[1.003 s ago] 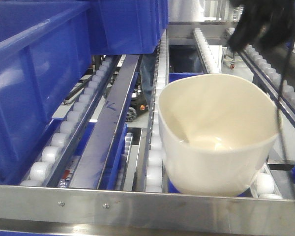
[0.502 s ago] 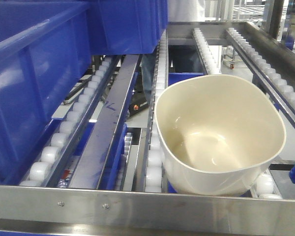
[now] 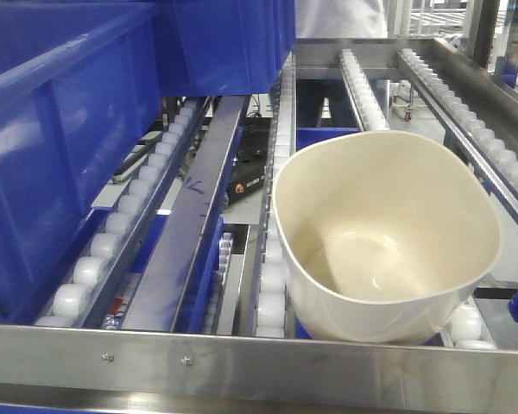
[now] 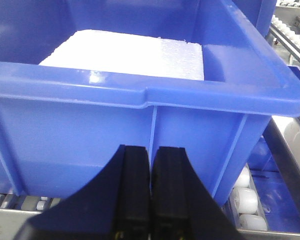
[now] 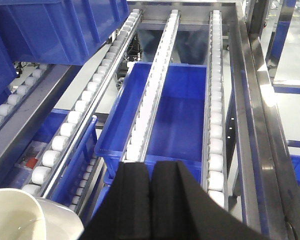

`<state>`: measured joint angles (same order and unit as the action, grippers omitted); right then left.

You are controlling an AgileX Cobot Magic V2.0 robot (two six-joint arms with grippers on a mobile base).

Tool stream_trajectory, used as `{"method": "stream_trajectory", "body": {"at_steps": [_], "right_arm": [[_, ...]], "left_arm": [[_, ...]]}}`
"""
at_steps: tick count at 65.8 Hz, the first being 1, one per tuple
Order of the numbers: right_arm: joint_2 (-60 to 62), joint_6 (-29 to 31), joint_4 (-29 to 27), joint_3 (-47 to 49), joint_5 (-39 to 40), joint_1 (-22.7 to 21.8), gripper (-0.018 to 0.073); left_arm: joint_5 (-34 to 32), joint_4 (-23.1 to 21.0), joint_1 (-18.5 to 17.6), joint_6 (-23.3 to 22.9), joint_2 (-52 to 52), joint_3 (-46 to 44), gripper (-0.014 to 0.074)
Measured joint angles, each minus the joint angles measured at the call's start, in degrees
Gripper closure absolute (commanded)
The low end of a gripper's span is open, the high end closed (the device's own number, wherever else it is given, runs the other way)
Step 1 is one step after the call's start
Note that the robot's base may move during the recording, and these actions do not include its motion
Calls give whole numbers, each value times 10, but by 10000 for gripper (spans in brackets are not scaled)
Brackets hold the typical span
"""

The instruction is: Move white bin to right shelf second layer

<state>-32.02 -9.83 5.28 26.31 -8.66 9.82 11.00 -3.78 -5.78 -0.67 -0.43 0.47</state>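
The white bin (image 3: 384,237) rests tilted on the roller lanes of the right shelf second layer (image 3: 281,129), its near wall against the steel front rail (image 3: 259,355). Only its rim (image 5: 20,215) shows in the right wrist view, at the bottom left. My right gripper (image 5: 151,170) is shut with nothing between its fingers, above and to the right of the bin, over the roller lanes. Well away from the bin, my left gripper (image 4: 151,152) is shut and empty, just in front of a blue crate's (image 4: 140,100) wall.
Large blue crates (image 3: 60,147) fill the left lanes of the rack. Another blue crate (image 5: 165,110) sits on the level below, seen between the rollers. A steel side rail (image 5: 255,100) runs along the right edge. White foam (image 4: 130,52) lies inside the crate before the left gripper.
A second ago the right arm hung dark at the top right over the bin; it has left the front view. The bin tipped further toward the camera and has lain still since.
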Motion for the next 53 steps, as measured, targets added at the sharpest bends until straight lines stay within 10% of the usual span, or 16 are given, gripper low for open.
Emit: {"method": "stream_trajectory", "body": {"at_steps": [53], "right_arm": [[169,0,22,-153,1,-73,503]], "left_arm": [[0,0,0,0,0,0,512]]}}
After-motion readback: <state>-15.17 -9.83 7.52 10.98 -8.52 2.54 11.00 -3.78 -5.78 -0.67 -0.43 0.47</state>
